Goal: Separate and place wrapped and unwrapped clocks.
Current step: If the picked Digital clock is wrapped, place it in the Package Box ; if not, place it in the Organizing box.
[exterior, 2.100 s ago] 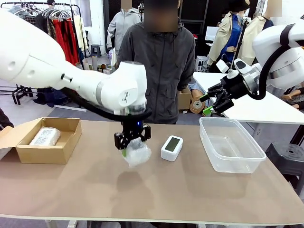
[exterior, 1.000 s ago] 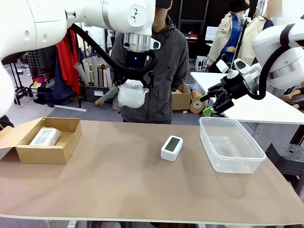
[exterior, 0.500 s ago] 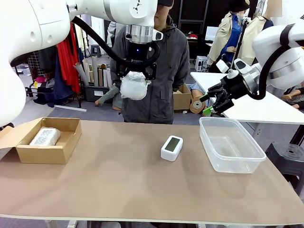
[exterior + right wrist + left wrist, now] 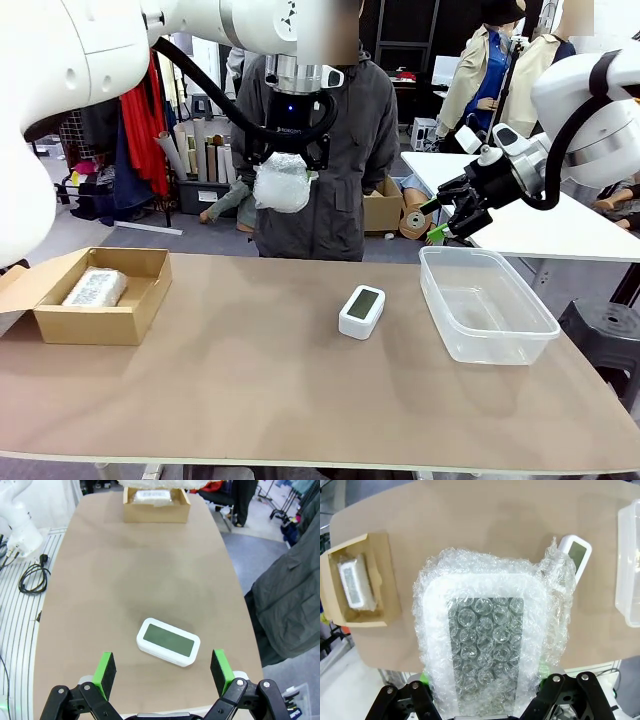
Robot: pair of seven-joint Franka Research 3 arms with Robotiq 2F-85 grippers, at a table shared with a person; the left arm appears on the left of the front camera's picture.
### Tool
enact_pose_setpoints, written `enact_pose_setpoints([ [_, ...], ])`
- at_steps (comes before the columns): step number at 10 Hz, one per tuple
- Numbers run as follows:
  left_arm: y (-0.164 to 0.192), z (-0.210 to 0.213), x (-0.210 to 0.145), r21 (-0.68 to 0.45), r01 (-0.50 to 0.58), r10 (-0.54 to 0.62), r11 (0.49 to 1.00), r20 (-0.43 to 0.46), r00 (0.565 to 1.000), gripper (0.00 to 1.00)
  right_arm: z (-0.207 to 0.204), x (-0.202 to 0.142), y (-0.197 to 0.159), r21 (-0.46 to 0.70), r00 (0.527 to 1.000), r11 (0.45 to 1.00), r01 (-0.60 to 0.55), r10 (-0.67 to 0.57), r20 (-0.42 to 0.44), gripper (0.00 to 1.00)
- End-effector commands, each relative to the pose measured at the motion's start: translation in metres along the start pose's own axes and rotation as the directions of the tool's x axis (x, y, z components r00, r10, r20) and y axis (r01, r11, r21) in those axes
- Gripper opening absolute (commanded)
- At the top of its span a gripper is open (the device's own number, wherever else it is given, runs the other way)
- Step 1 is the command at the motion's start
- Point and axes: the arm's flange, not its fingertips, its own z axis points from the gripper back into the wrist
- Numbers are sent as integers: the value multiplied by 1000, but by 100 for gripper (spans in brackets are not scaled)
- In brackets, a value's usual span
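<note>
- One bubble-wrapped clock point(image 4: 281, 184) hangs high above the worktop point(image 4: 250, 400), in front of the person's dark jacket point(image 4: 365, 150). The left wrist view shows its screen through the wrap point(image 4: 487, 645).
- The left tool point(image 4: 287, 165) is clamped wide open on this bundle, gripping it from above.
- A second wrapped clock point(image 4: 95, 287) lies inside the open cardboard box point(image 4: 60, 322) at the worktop's left end.
- The bare white clock point(image 4: 362, 311) lies screen-up near the middle of the worktop, just left of the clear plastic tub point(image 4: 505, 335) and not touching it.
- The right tool point(image 4: 447, 212) hangs above the far right of the worktop with its jaws spread wide and nothing between them. Its wrist view looks down on the bare clock point(image 4: 168, 642) between its green pads point(image 4: 106, 667).
</note>
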Motion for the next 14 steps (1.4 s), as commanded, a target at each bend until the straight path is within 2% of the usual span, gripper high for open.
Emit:
enact_pose_setpoints([
  [1, 3, 3, -3, -7, 0, -1, 1000, -10, 1000, 0, 1, 1, 0, -7, 1000, 1000, -7, 7, -4, 100],
  [14, 3, 3, -3, -7, 0, -1, 1000, -10, 1000, 0, 1, 1, 0, -7, 1000, 1000, -7, 7, -4, 100],
])
